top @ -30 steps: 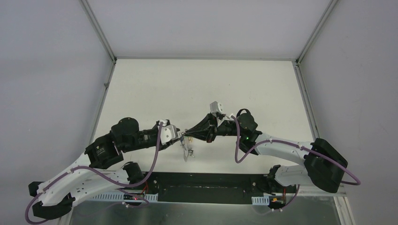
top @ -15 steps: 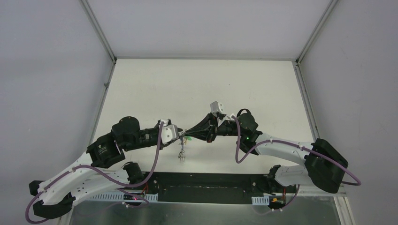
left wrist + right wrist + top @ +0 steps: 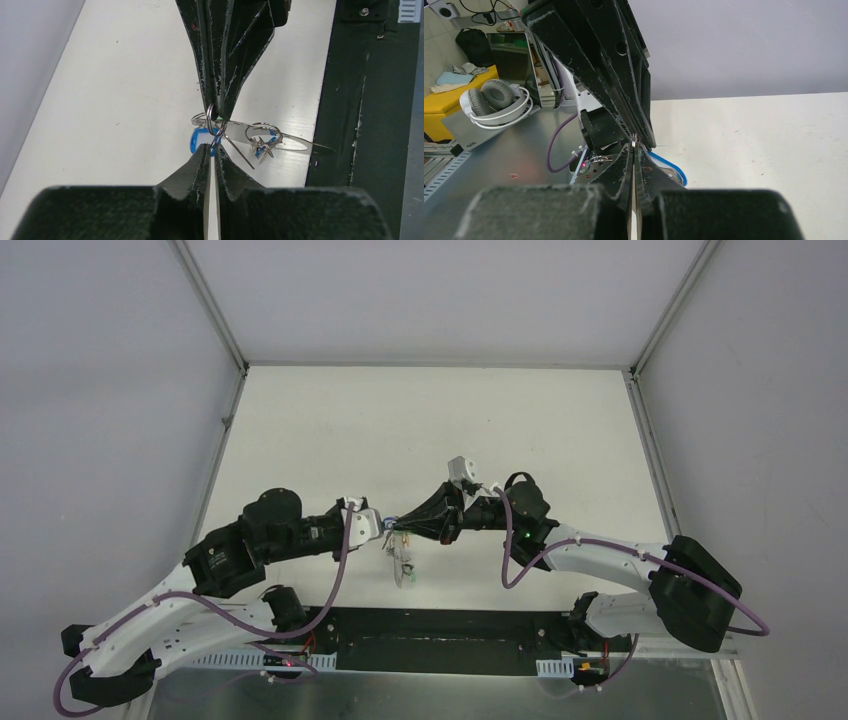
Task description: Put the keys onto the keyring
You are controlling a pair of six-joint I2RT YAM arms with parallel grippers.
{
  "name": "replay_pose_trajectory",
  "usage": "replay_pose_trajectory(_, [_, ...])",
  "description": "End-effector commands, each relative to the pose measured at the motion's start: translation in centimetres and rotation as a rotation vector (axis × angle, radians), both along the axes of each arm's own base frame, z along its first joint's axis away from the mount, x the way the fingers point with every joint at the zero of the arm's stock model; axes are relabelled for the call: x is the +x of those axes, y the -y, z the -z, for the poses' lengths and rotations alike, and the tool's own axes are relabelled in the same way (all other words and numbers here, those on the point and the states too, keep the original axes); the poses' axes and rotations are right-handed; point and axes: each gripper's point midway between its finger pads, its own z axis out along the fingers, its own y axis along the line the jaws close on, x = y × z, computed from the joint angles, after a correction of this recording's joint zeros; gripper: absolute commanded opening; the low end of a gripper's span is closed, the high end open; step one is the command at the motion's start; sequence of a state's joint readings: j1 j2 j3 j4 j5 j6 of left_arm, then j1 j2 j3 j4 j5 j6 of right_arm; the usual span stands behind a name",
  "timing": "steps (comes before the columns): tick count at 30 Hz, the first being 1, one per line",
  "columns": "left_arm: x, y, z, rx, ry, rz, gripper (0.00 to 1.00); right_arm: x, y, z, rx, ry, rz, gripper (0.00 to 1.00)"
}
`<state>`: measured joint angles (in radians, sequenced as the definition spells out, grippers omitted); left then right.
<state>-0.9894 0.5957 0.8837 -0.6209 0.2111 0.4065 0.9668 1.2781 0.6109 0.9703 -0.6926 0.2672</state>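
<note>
Keys [image 3: 201, 141] swung sideways; left jaws narrowed to slit, grip unclear; right jaws clamped on keyring [image 3: 210, 113].

Glossy metal keyring [image 3: 208, 113] and keys [image 3: 265, 145], blue plastic head [image 3: 196, 143]; scuffed matt left claw [image 3: 211, 152].

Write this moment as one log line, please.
left gripper: shut on ring | right gripper: shut on ring | keys: dangling below the tips
</note>
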Motion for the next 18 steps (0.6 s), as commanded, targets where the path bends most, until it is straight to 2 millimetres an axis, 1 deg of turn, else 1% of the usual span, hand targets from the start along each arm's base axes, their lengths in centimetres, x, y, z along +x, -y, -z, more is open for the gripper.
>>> replay_pose_trajectory(1, [0.2,-0.1,-1.4,0.002,0.036,-0.005,0.04,-0.4,0.5,-3.1,0.092,0.065,0.007,0.0])
replay_pose_trajectory(3, [0.3,-0.1,-1.4,0.006,0.034,-0.004,0.0,-0.4,0.5,-3.1,0.092,0.066,0.005,0.0])
replay_pose_trajectory(6, [0.2,0.2,-1.2,0.012,0.027,0.009,0.0,-0.4,0.5,-3.2,0.093,0.066,0.006,0.0])
replay_pose_trajectory(11, [-0.1,1.0,-0.4,0.055,0.003,0.054,0.0,-0.5,0.5,-3.2,0.095,0.068,0.003,0.0])
replay_pose_trajectory(16, [0.1,1.6,0.2,0.101,-0.008,0.074,0.0,-0.6,0.5,-3.2,0.097,0.071,-0.002,0.0])
replay_pose_trajectory(18, [0.2,1.6,0.1,0.106,-0.004,0.073,0.12,-0.6,0.5,-3.3,0.099,0.073,-0.001,0.0])
